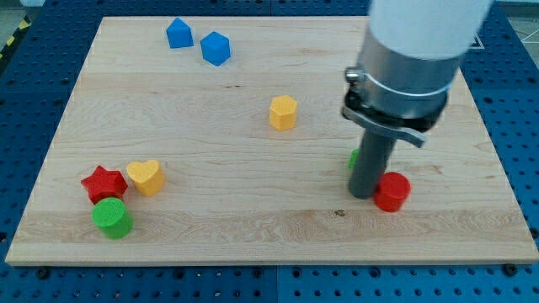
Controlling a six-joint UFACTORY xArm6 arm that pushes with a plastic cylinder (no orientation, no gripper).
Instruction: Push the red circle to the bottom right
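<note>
The red circle (392,191) lies on the wooden board (253,227) at the view's lower right. My tip (363,195) is the lower end of the dark rod and stands right against the red circle's left side, touching it or nearly so. A green block (354,157) peeks out just left of the rod, mostly hidden behind it; its shape cannot be made out.
A yellow hexagon (283,112) sits mid-board. Two blue blocks (178,33) (216,47) lie at the top left. A red star (103,183), a yellow heart (146,177) and a green circle (112,218) cluster at the lower left. The board's right edge (497,168) is near the red circle.
</note>
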